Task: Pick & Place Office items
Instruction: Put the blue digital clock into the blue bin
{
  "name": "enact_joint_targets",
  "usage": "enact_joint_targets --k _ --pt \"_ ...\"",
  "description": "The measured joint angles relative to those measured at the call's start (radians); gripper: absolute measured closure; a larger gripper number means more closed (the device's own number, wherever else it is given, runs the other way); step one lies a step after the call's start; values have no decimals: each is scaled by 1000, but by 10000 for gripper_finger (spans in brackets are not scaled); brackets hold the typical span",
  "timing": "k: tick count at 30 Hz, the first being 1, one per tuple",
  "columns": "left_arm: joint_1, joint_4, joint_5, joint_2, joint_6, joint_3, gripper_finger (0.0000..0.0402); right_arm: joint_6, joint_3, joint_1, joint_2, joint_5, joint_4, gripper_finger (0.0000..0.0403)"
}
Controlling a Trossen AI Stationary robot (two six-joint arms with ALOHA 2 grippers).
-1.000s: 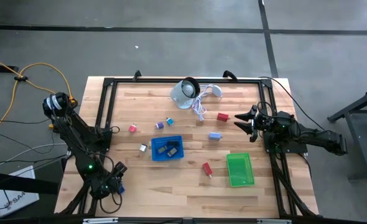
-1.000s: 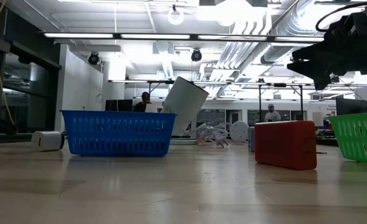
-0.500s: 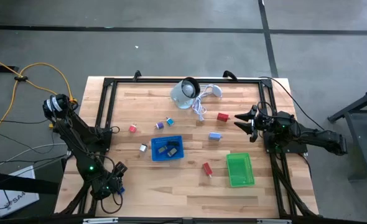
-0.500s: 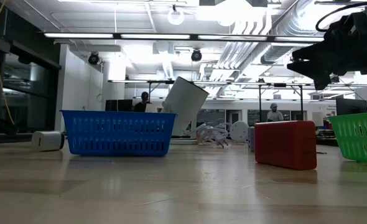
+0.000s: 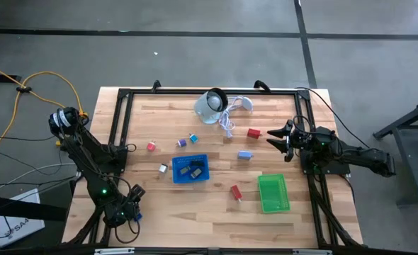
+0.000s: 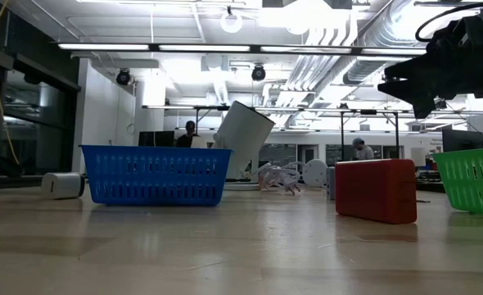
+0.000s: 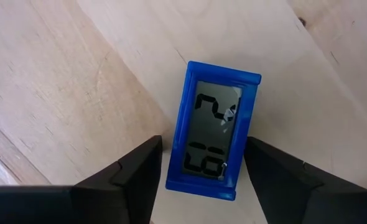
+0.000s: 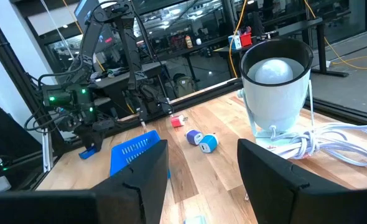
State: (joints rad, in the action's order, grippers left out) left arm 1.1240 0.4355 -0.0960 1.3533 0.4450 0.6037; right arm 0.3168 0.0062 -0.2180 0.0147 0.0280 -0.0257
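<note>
Pale wooden boards [image 7: 59, 81] fill the left wrist view, and on them lies a small blue-framed digital clock [image 7: 213, 129], flat, its grey display facing up. The left gripper [image 7: 202, 177] sits low over it with its fingers [image 7: 140, 174] spread to either side of the clock's near end; the jaws look parted and not yet pressing the case, so nothing is held. The clock looks like a light, stiff plastic shell with smooth sides, likely a little slippery, and its display is the part to spare. The sound hold is probably across the two long edges of the frame, near the middle.

In the high view the left arm is folded back to the table's near left corner, its gripper [image 5: 127, 207] pointing down at the table edge. The blue basket [image 5: 190, 169] lies well apart toward the centre, the green basket [image 5: 273, 193] farther right.

The right gripper [image 5: 278, 137] waits above the table's right side, jaws apart and empty.
</note>
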Motion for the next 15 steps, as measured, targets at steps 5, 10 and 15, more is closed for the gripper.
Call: enact_joint_targets --k 5,10,15 --pt "0 0 0 0 0 0 203 0 0 0 0 0 0 224" --pt "0 1 0 0 0 0 222 0 0 0 0 0 0 224" --pt "0 1 0 0 0 0 245 0 0 0 0 0 0 224"
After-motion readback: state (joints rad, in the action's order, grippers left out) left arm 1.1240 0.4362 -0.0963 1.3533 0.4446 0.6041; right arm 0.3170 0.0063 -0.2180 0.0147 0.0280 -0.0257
